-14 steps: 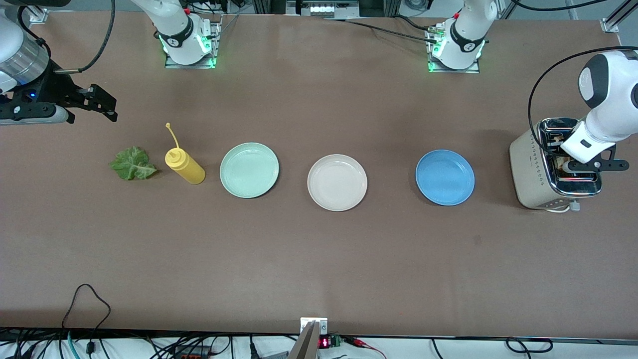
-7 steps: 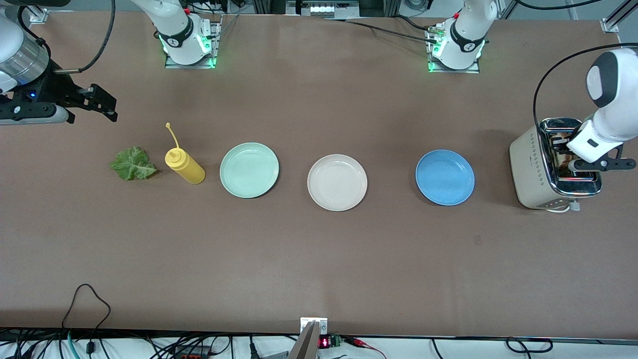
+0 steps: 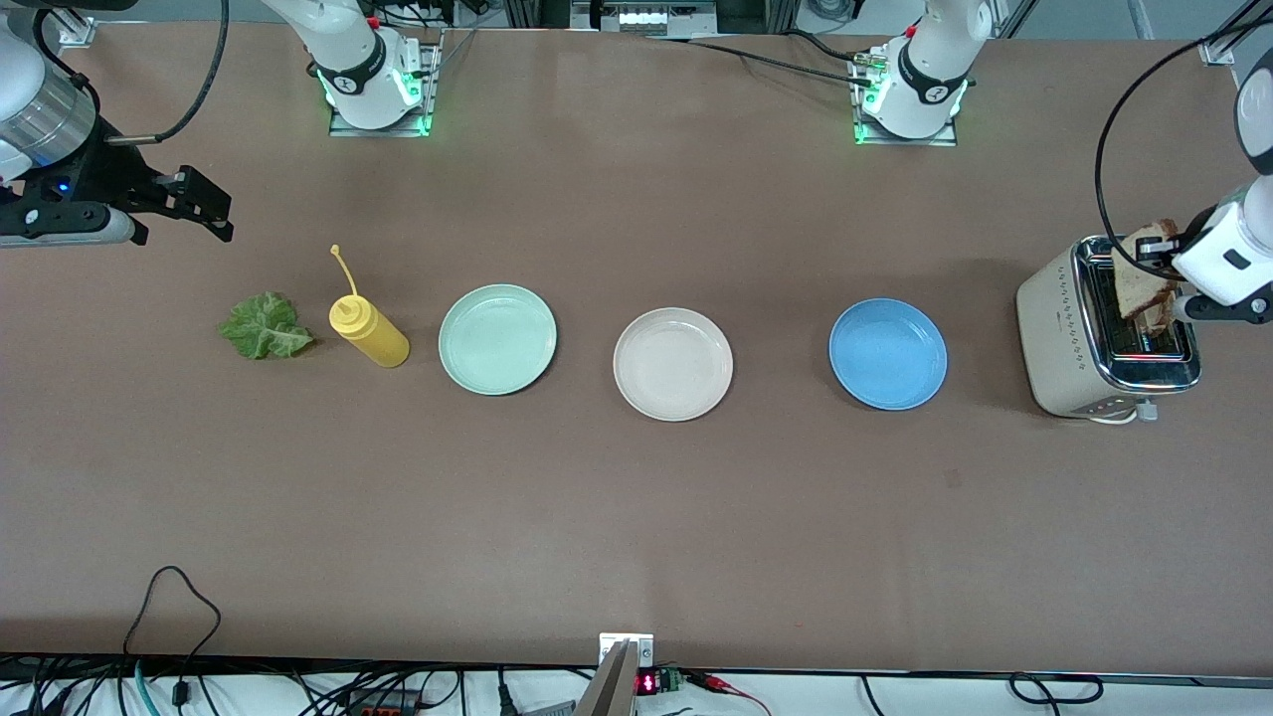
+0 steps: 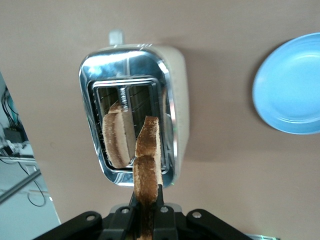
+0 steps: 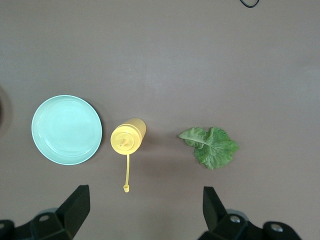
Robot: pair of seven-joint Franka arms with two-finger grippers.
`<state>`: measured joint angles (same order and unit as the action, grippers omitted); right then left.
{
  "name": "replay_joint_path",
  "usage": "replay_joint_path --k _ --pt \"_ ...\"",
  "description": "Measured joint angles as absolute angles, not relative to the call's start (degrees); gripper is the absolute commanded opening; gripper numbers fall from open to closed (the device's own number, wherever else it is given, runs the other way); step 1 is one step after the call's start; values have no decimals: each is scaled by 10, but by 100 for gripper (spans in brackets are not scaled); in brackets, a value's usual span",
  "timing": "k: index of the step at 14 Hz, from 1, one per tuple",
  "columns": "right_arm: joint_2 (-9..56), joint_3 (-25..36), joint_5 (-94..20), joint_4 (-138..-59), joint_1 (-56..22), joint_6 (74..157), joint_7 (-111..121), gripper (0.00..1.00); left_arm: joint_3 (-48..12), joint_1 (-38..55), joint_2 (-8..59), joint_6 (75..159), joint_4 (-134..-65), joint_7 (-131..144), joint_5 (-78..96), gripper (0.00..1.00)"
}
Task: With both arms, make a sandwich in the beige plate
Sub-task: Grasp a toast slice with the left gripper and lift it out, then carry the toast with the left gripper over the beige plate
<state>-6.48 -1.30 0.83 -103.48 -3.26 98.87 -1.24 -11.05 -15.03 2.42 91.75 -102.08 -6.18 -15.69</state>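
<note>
My left gripper is shut on a toasted bread slice and holds it edge-up just above the toaster. In the left wrist view the slice sits between the fingers of the left gripper. A second slice stands in the toaster's slot. The beige plate lies bare at the table's middle. The green lettuce leaf lies at the right arm's end and also shows in the right wrist view. My right gripper waits open and empty above the table near the leaf, and shows in its wrist view.
A yellow squeeze bottle lies between the lettuce and a mint-green plate. A blue plate lies between the beige plate and the toaster. The toaster stands near the table's edge at the left arm's end.
My left gripper has risen out of the toaster slot with the bread slice in it and shifted toward the table's edge. The right arm has not moved.
</note>
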Motion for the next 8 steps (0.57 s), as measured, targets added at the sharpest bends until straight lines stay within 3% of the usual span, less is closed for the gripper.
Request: replay_joint_path --k 3,8 --pt "-65 -13 8 -1035 -33 989 -12 100 -188 -147 24 888 -979 -61 -122 1" --pt "-65 -12 8 -1035 -33 988 -11 100 -310 -142 60 881 -978 -60 -85 2"
